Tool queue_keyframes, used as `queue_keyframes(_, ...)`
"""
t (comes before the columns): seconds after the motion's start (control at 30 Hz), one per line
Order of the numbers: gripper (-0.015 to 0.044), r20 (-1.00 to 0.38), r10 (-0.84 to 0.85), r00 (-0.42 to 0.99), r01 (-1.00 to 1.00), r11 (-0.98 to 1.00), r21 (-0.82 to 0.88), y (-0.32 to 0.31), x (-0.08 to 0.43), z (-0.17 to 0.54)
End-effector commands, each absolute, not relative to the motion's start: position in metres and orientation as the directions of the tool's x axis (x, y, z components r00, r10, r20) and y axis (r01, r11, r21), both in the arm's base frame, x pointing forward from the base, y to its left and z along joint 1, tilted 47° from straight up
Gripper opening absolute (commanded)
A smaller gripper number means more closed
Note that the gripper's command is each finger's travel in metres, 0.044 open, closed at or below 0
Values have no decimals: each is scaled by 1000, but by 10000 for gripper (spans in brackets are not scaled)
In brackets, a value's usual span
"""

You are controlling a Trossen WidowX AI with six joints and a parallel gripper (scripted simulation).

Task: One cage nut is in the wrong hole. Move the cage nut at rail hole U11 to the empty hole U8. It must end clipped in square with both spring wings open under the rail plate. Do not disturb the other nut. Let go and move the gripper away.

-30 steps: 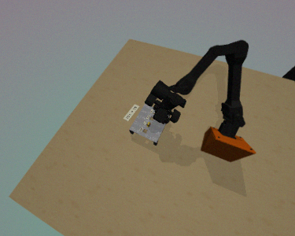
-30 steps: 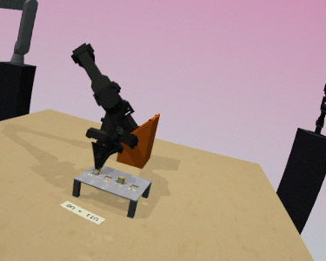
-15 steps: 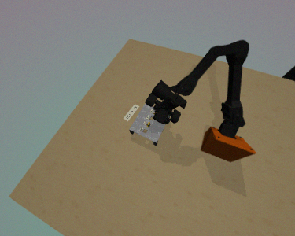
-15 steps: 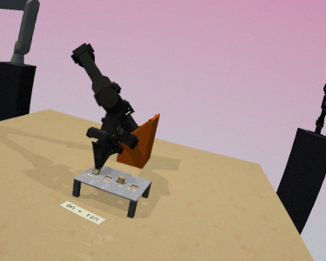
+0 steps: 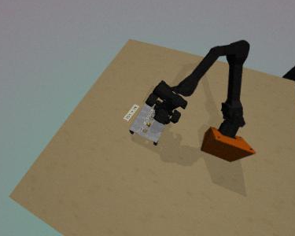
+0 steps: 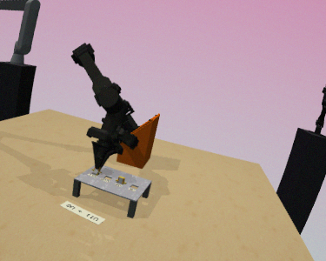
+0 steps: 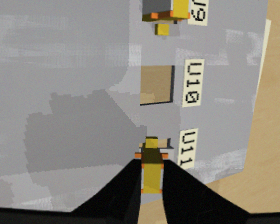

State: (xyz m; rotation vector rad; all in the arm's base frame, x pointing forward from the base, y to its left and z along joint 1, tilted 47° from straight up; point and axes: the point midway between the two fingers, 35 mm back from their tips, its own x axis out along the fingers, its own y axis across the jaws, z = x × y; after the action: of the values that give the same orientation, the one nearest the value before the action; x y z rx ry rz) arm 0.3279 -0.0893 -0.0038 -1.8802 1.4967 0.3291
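Clenched on the cage nut with the end effector, fingers angled down to the rail plate. Located right between the fingertips, at hole U11 rather than at U8. In looks, small and mostly yellow, with thin orange edges, a dark band across the body and a square yellow tab pointing toward U10. Partly visible just past the tips: the opening of U11, with wings and exact seating too hidden to tell. Ahead of the end effector, next along the row, open hole U10; beyond that, at U9, the other nut, gray and yellow, apart from the fingers. Farthest along the row, open hole U8. Below the end effector, under the raised plate, the counter.
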Motion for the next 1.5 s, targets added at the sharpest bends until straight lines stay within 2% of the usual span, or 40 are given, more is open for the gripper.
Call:
queue_keyframes(0.0,28,-585,-753,302,-928,-91,-362,-90,327,-3)
queue_keyframes(1.47,28,-582,-753,307,-926,-95,-365,-89,328,-3)
